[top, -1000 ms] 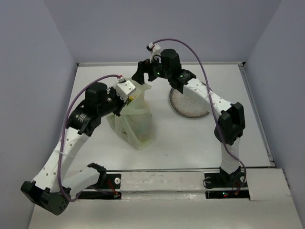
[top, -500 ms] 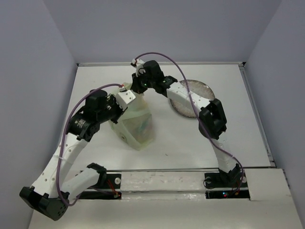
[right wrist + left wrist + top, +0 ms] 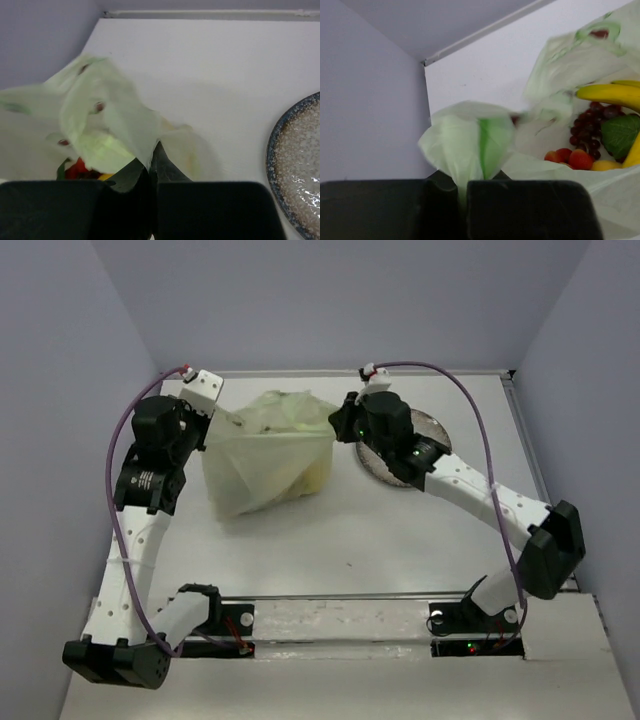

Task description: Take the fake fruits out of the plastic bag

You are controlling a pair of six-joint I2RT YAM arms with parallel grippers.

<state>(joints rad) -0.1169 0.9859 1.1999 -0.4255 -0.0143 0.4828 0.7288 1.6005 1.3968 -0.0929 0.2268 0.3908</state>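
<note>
White surface (image 3: 400, 530) between pale walls, with the bag (image 3: 265, 455) stretched between both claws.
The left claw (image 3: 462, 192) and right claw (image 3: 151, 172) are each clamped on a bag edge. The plate (image 3: 432, 430) beside the right claw is half hidden by that arm. The fruits (image 3: 600, 135) lie inside the bag, ahead and right of the left claw.

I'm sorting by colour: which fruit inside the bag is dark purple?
The grape bunch, a cluster of small round berries under the yellow banana and above the red pieces; no other fruit is dark.
</note>
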